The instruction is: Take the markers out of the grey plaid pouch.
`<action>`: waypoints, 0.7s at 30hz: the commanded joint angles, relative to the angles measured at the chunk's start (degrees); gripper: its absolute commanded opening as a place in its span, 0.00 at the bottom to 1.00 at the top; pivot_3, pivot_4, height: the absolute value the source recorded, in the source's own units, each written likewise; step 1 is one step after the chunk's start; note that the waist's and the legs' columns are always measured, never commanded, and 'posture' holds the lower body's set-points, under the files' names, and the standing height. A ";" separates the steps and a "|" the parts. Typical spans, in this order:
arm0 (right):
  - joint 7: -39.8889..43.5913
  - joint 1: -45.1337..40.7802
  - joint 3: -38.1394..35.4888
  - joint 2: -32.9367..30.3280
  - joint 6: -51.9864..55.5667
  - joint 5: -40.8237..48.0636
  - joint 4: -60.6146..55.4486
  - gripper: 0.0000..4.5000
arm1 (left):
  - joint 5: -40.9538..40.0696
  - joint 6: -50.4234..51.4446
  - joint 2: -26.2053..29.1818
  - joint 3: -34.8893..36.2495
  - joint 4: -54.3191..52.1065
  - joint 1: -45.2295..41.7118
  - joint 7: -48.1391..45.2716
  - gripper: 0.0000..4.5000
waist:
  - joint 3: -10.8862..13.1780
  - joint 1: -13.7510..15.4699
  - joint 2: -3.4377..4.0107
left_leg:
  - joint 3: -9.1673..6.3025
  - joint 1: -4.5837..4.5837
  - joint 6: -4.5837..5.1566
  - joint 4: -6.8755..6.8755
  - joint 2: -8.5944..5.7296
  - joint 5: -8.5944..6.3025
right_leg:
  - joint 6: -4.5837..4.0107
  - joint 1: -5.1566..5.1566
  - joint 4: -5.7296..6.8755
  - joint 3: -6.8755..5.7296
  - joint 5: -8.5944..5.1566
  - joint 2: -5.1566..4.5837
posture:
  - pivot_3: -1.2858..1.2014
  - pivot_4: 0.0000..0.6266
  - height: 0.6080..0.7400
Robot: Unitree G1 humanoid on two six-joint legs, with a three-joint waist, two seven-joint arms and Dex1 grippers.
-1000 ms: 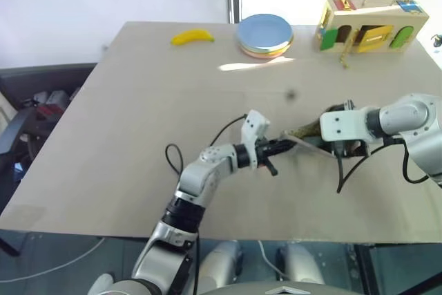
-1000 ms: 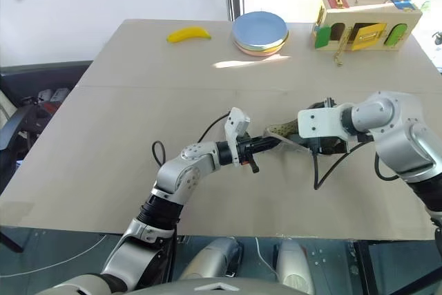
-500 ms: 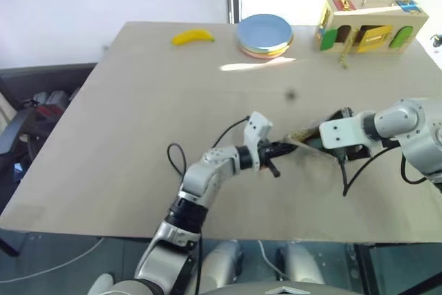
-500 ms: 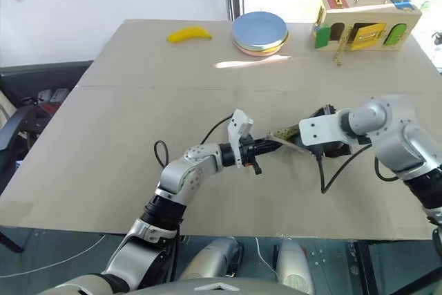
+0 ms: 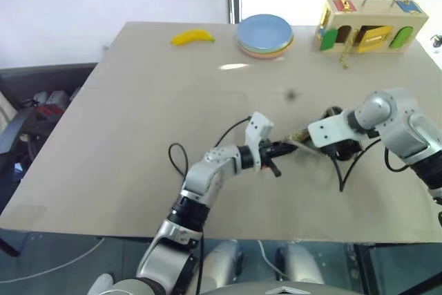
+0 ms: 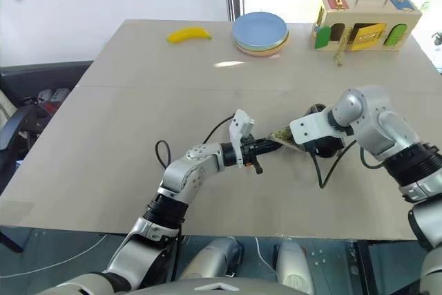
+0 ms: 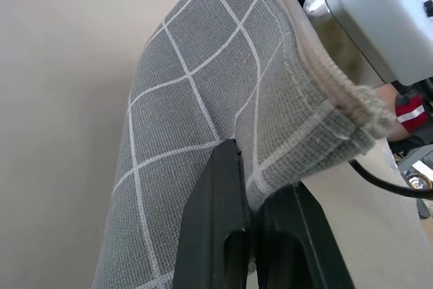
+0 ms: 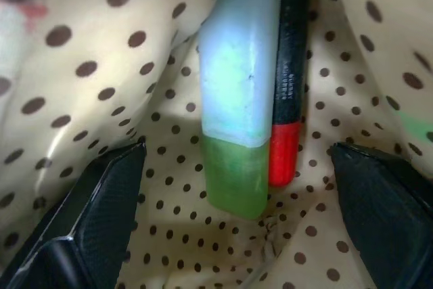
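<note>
Soft plaid fabric – grey plaid pouch (image 7: 203, 93) – pinched in left gripper (image 7: 252, 194); right gripper (image 8: 237, 187) fingers wide apart inside dotted lining (image 8: 101, 45), flanking slim markers (image 8: 247, 99).

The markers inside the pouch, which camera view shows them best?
The right wrist view: the markers, one pale green and one black with a red tip, lie side by side on the pouch's dotted lining between the open right hand. The left wrist view shows the grey plaid pouch from outside; in the head views the right hand covers its opening.

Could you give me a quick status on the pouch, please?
Left gripper shut on pouch. Right gripper open inside it, straddling markers. Nothing in the way.
</note>
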 commanded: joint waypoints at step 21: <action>2.76 0.38 -6.68 -3.25 4.84 0.94 -7.32 0.10 | 0.41 -1.69 -0.03 0.16 0.56 -0.67 -0.79 0.00 | 0.00 0.06 -0.01 | -0.01 -0.03 0.00 -0.01 0.00 0.00 | 0.00 -0.02 -0.01 0.00 0.00 0.00 | 0.52 0.24 1.00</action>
